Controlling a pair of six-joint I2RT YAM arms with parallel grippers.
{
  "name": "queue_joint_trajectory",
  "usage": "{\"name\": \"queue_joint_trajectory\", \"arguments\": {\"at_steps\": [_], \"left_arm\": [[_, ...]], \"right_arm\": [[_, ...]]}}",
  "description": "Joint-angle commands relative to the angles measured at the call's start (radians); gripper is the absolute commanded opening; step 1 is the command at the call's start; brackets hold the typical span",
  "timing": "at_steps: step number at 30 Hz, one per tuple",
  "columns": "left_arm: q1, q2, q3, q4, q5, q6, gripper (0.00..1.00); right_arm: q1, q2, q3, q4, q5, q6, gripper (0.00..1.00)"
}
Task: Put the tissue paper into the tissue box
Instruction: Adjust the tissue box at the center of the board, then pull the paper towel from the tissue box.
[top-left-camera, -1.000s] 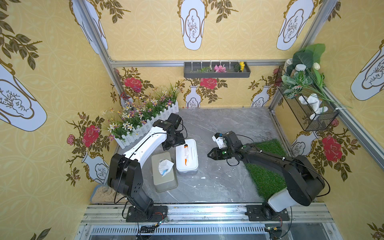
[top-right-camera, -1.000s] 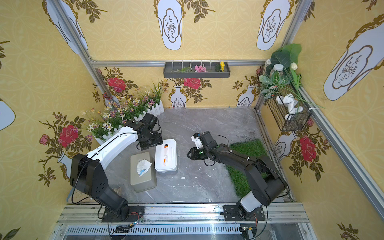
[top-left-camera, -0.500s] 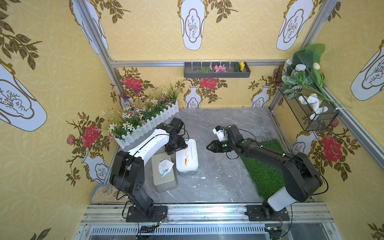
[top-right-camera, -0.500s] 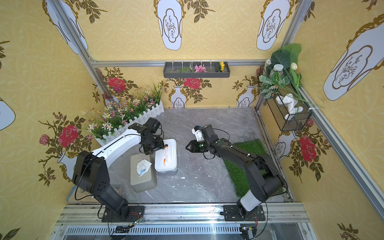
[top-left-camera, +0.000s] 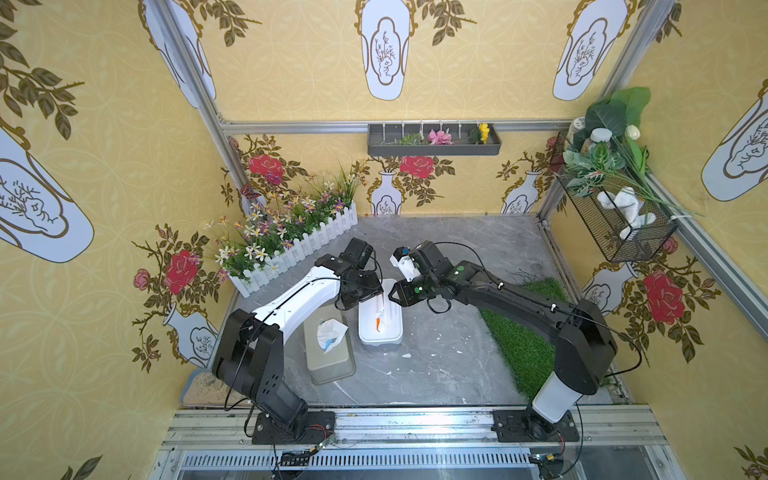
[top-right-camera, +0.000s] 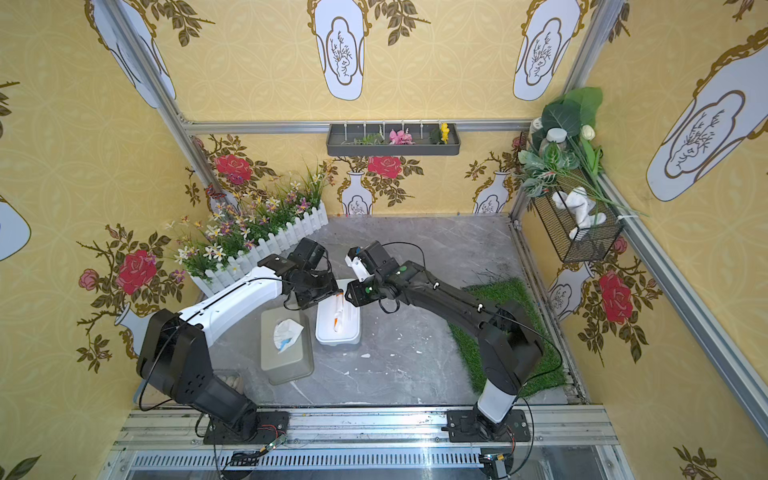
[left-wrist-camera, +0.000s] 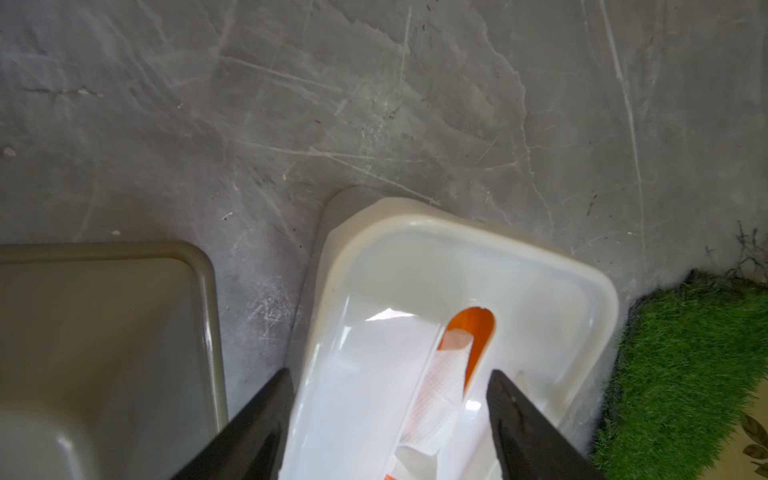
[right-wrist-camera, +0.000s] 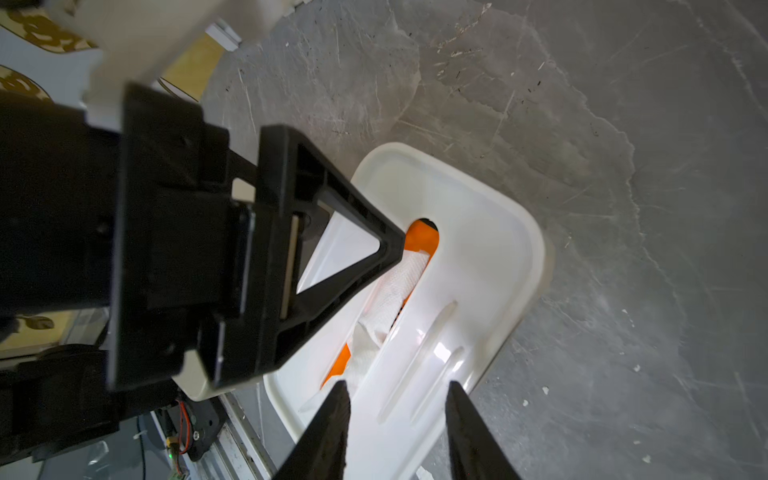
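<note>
A white tissue box (top-left-camera: 392, 328) (top-right-camera: 348, 330) with a long top slot lies on the grey floor. White tissue paper (left-wrist-camera: 444, 374) (right-wrist-camera: 399, 282) shows in the slot over an orange inside. My left gripper (left-wrist-camera: 390, 411) (top-left-camera: 365, 291) hangs open over the box's far end, its fingers either side of the slot. My right gripper (right-wrist-camera: 397, 388) (top-left-camera: 395, 293) is open just above the same end, nothing between its fingers. Beside the white box stands a beige box (top-left-camera: 332, 365) (left-wrist-camera: 104, 311) with crumpled tissue (top-left-camera: 330, 332) (top-right-camera: 286, 332) sticking out of its top.
A white picket fence with flowers (top-left-camera: 291, 245) runs along the far left. A green grass mat (top-left-camera: 523, 332) lies at the right. A wire basket (top-left-camera: 619, 220) hangs on the right wall. Small white scraps (top-left-camera: 406, 355) dot the floor.
My right gripper has moved left to the white box's far end. My left gripper has come down and forward over the same end. The white box has shifted slightly right; the beige box has not moved.
</note>
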Motion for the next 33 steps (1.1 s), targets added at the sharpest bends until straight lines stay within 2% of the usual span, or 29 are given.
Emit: {"name": "queue_joint_trajectory", "arguments": {"at_steps": [1,7,13,28,30,33], "left_arm": [[0.026,-0.038,-0.015,0.090,0.000,-0.046,0.80],[0.135,-0.121,-0.047,0.138,0.031,-0.013,0.82],[0.198,-0.134,-0.067,0.121,0.056,0.067,0.83],[0.211,-0.134,-0.063,0.086,0.067,0.153,0.83],[0.211,-0.133,-0.062,0.082,0.065,0.156,0.83],[0.210,-0.135,-0.063,0.081,0.065,0.158,0.82]], "right_arm": [[0.067,0.018,0.063,-0.162,0.152,-0.032,0.41],[0.200,0.141,0.220,-0.308,0.319,0.040,0.41],[0.245,0.237,0.321,-0.401,0.419,0.125,0.39],[0.264,0.331,0.388,-0.381,0.423,0.186,0.35],[0.263,0.351,0.414,-0.408,0.425,0.195,0.33],[0.260,0.366,0.434,-0.436,0.431,0.205,0.25]]}}
